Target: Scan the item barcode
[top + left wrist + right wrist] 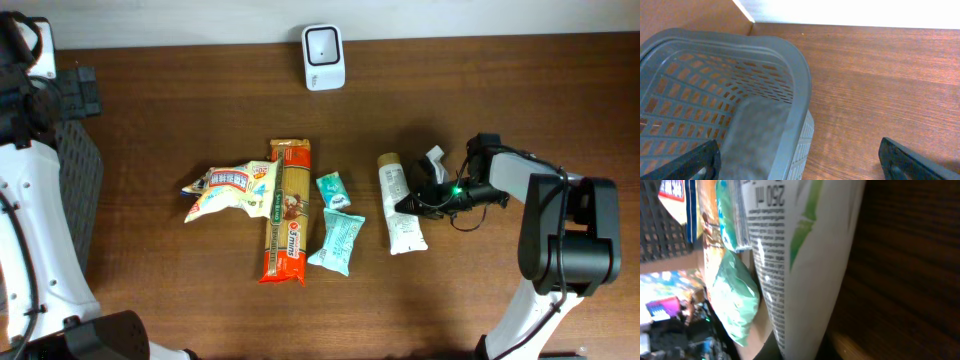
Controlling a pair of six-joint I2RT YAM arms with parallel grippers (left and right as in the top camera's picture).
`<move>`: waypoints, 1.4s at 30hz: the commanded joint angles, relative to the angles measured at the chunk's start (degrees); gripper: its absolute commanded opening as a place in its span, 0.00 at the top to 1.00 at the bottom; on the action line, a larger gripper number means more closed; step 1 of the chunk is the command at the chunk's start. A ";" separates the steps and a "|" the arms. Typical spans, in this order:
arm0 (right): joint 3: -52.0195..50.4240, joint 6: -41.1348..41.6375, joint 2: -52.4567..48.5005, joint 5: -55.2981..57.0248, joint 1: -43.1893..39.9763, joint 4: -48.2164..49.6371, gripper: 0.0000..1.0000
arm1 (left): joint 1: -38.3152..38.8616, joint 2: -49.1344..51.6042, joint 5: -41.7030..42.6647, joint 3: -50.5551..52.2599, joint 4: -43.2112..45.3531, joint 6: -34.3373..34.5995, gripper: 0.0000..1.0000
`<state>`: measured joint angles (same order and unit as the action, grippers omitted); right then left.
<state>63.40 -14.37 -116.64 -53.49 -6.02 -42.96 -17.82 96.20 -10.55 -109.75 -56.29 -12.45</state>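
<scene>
White tube (395, 185) lying flat, right hand (406, 204) pressed together at its right edge, grip unclear

**White tube** (401, 210): laid flat on the table, right of centre, with its long axis running roughly from the far edge toward the near edge, slightly slanted. A tan cap is seen at the far end and a flat crimped end at the near one. Green leaf artwork, small black print and "250 ml" are seen on it in the right wrist view.

**Barcode scanner** (323, 57): white with a dark window, set by the middle of the far edge, well apart from the tube.
</scene>
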 commanded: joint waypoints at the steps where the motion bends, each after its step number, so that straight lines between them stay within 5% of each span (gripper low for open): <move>1: 0.57 5.70 -1.16 1.55 -1.18 -0.24 0.96 | -0.24 -0.66 0.20 -0.76 0.09 -0.50 0.01; 8: 15.87 0.72 12.61 0.94 2.97 -14.23 0.96 | -0.24 -0.66 0.20 -0.76 0.09 -0.50 0.01; 13: 23.12 1.36 23.23 -2.03 8.70 -15.52 0.96 | -0.24 -0.66 0.20 -0.76 0.09 -0.50 0.01; 19: 35.39 4.39 24.57 -3.56 8.74 -18.84 0.96 | -0.24 -0.66 0.20 -0.76 0.09 -0.52 0.01; 24: 35.93 4.90 24.68 -3.28 9.49 -22.38 0.96 | -0.24 -0.66 0.20 -0.76 0.09 -0.50 0.01; 28: 38.97 15.26 23.98 20.44 16.81 -18.10 0.96 | -0.24 -0.66 0.20 -0.76 0.09 -0.50 0.01; 32: 56.13 16.52 13.05 43.47 23.76 -17.86 0.96 | -0.24 -0.66 0.20 -0.76 0.11 -0.50 0.01; 35: 66.16 10.10 -0.61 64.39 28.33 -11.21 0.96 | -0.24 -0.66 0.20 -0.76 0.09 -0.50 0.01; 42: 66.14 -15.37 -17.22 89.92 33.90 17.99 0.96 | -0.24 -0.66 0.20 -0.76 0.11 -0.50 0.01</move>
<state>127.61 -19.86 -132.25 25.19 27.07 -30.28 -17.82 96.20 -10.57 -109.75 -56.21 -12.45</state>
